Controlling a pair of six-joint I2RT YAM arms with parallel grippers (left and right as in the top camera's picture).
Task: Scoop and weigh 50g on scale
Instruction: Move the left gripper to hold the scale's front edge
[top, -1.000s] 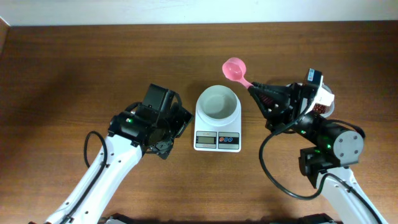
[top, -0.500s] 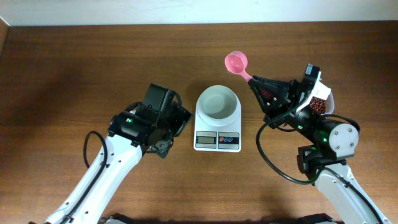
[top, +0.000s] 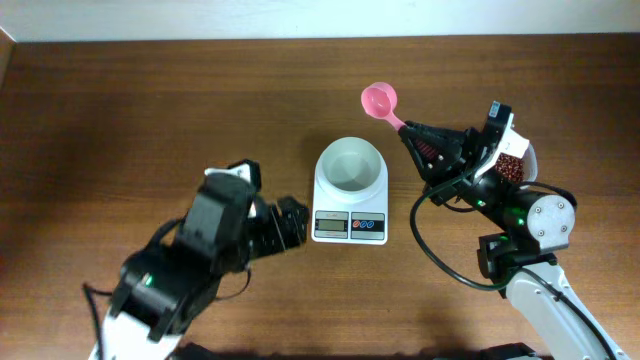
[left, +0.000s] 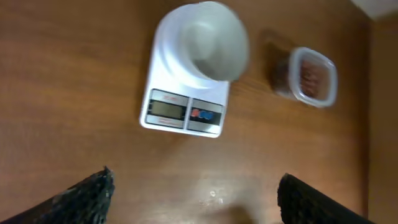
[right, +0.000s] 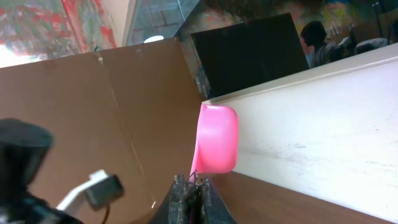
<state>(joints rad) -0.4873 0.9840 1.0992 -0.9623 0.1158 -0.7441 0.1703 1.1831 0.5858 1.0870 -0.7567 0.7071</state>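
Right gripper (top: 412, 135) pinching empty-looking pink spoon (top: 380, 101) at scale's (top: 349, 226) 1 o'clock; scoop pending, next dip into beans (top: 513, 170) at 3 o'clock.

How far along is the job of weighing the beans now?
Done: the right gripper is shut on the pink spoon. In hand: the spoon is held up beyond the scale, looking empty. Left: scooping and pouring, because the bowl on the scale is empty and the beans lie in the tub. The left gripper is open and holds nothing.
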